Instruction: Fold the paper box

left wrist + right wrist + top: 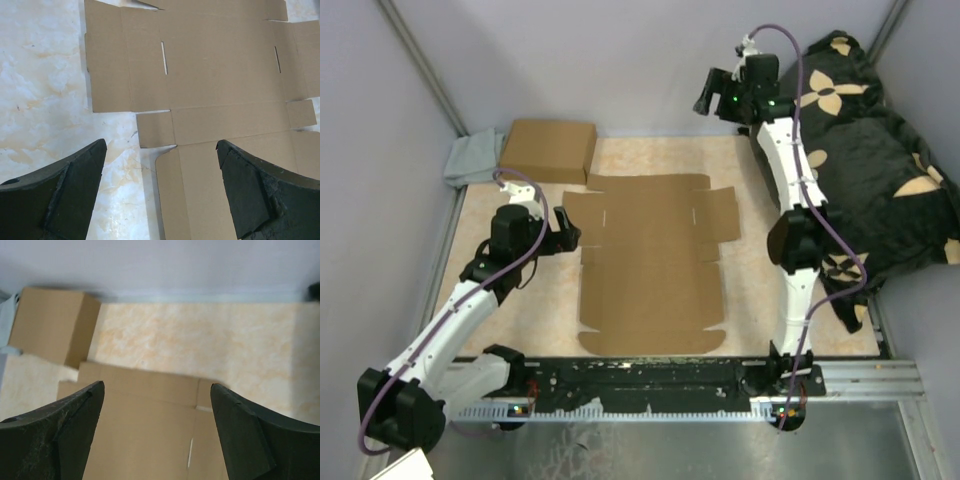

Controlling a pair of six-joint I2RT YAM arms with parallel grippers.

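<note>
The table (760, 290) is the biggest thing here. It has a pale, marbled top. On its right side sits a big black cushion (880, 170) with tan flowers on it.

The paper box (650, 265) lies in the middle of the table. It is opened out flat, with its flaps and little slits showing. No side is standing up, so I think the folding is only at its very start.

At the far left there is a closed brown carton (550, 150). A gray cloth (470, 160) lies just beside it.

The left gripper (568, 232) hangs over the left edge of the paper box, near a small side flap. Its jaws are spread wide and nothing is in them. The right gripper (705, 95) is up in the air over the far side of the table, well apart from the paper box. Its jaws are wide too, and they hold nothing.

Next, I think the left gripper needs to go down to that left flap. It has to get one finger under the thin edge. Then it can lift the flap up along its fold line. That may be tricky, because the flap lies flat on the table.
</note>
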